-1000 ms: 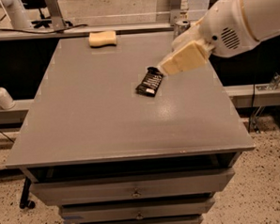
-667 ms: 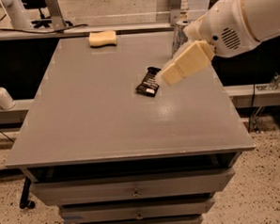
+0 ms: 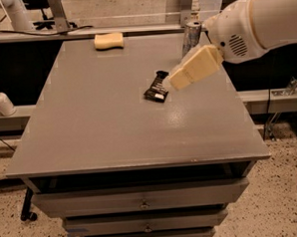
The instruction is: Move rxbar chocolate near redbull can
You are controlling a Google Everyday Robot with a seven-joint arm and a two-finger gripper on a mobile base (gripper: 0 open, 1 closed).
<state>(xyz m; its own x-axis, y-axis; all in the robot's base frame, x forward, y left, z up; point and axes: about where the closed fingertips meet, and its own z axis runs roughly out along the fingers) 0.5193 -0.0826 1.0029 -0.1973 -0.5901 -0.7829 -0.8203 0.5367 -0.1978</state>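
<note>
The rxbar chocolate (image 3: 157, 87) is a flat black wrapper with white lettering, lying at an angle near the middle of the grey table (image 3: 99, 128). The redbull can (image 3: 190, 36) stands upright at the table's far right, partly hidden by my arm. My gripper (image 3: 172, 82) reaches in from the right on a cream-coloured forearm, its tip just right of the bar's far end and well above it.
A pale yellow sponge (image 3: 109, 41) lies at the far edge of the table, left of centre. A white pump bottle (image 3: 1, 100) stands on a low shelf to the left. Drawers (image 3: 143, 203) sit under the tabletop.
My arm has barely moved. The bar, can and sponge have not moved.
</note>
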